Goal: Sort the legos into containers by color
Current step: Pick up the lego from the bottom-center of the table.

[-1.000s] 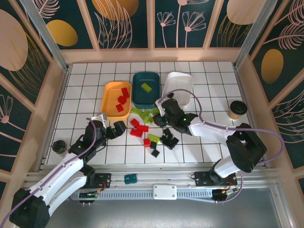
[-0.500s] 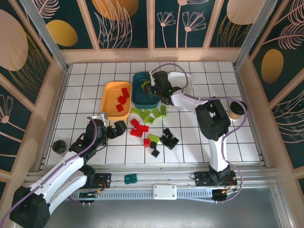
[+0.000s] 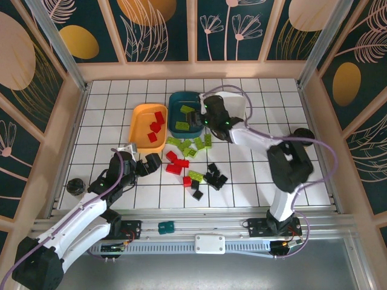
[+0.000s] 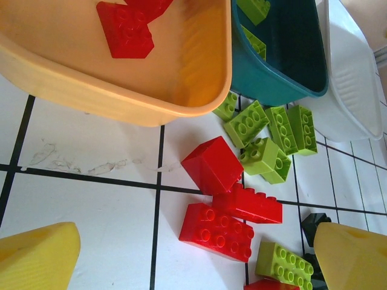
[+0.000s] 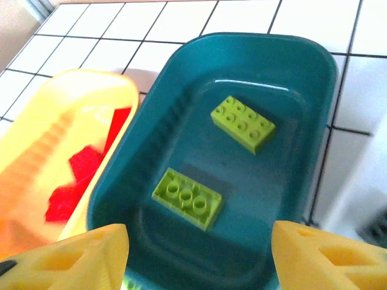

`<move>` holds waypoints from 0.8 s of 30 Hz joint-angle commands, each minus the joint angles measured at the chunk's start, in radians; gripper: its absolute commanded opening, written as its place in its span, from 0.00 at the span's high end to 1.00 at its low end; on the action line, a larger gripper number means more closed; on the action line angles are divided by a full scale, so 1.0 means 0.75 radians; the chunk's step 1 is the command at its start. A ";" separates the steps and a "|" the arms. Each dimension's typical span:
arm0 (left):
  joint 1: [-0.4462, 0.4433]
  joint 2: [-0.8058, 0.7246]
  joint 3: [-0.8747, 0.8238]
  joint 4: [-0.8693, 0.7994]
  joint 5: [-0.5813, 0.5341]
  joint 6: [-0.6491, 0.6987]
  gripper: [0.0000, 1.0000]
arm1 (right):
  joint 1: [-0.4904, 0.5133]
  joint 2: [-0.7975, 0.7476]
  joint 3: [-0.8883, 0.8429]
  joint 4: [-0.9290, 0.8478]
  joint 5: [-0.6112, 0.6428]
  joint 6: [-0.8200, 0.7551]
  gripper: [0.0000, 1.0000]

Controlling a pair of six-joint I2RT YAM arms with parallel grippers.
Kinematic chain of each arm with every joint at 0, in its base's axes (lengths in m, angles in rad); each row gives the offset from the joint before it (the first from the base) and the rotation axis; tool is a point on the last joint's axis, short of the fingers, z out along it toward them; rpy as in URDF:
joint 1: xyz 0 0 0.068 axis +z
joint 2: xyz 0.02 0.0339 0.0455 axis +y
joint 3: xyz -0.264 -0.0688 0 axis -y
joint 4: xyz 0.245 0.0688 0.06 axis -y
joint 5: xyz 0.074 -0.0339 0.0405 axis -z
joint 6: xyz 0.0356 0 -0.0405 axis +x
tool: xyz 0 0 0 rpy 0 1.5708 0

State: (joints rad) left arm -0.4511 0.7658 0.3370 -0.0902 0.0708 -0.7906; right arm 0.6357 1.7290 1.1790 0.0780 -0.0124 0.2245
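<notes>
Lime brick (image 5: 187, 198) lies in teal tray (image 5: 314, 78) under spread right gripper (image 5: 202, 254) | step: green release | next: pull back to loose lime legos (image 3: 192, 144)

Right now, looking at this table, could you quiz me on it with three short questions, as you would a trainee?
1. True or false: the dark teal tray holds two lime green bricks.
2. Which colour of brick lies in the orange-yellow tray? A black, B red, C lime green.
3. Fill in: the gripper hanging open above the dark teal tray is the robot's ____ one.
Key: 1 true. 2 B. 3 right.
</notes>
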 commanded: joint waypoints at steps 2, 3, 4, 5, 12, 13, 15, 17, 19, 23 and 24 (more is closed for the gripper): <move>0.000 0.009 -0.003 0.027 0.025 -0.039 0.01 | 0.083 -0.272 -0.307 0.002 0.091 0.109 0.36; -0.001 0.015 -0.006 0.035 0.029 -0.040 0.01 | 0.108 -0.327 -0.379 -0.013 0.109 0.127 0.36; -0.001 0.021 -0.009 0.043 0.030 -0.040 0.01 | 0.133 -0.371 -0.434 -0.033 0.128 0.142 0.36; -0.002 0.028 -0.013 0.051 0.029 -0.040 0.01 | 0.170 -0.421 -0.504 -0.060 0.157 0.165 0.36; -0.002 0.055 -0.053 0.094 0.030 -0.046 0.01 | 0.534 -0.629 -0.717 -0.247 0.195 0.285 0.35; -0.001 0.054 -0.058 0.098 0.027 -0.048 0.01 | 0.584 -0.627 -0.725 -0.263 0.189 0.298 0.35; -0.002 0.055 -0.070 0.109 0.024 -0.054 0.01 | 0.692 -0.582 -0.715 -0.303 0.192 0.314 0.34; -0.002 0.054 -0.081 0.120 0.026 -0.062 0.01 | 0.766 -0.502 -0.691 -0.340 0.229 0.313 0.33; -0.001 0.055 -0.088 0.126 0.031 -0.067 0.01 | 0.807 -0.411 -0.655 -0.368 0.263 0.303 0.33; -0.001 0.052 -0.083 0.115 0.037 -0.063 0.01 | 0.851 -0.280 -0.596 -0.394 0.329 0.288 0.33; -0.002 0.047 -0.081 0.109 0.037 -0.062 0.01 | 0.857 -0.264 -0.587 -0.400 0.349 0.288 0.34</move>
State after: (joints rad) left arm -0.4511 0.8059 0.2783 -0.0296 0.0780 -0.8173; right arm 1.2636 1.5036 0.6991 -0.1726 0.1669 0.4290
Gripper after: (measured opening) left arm 0.988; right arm 0.665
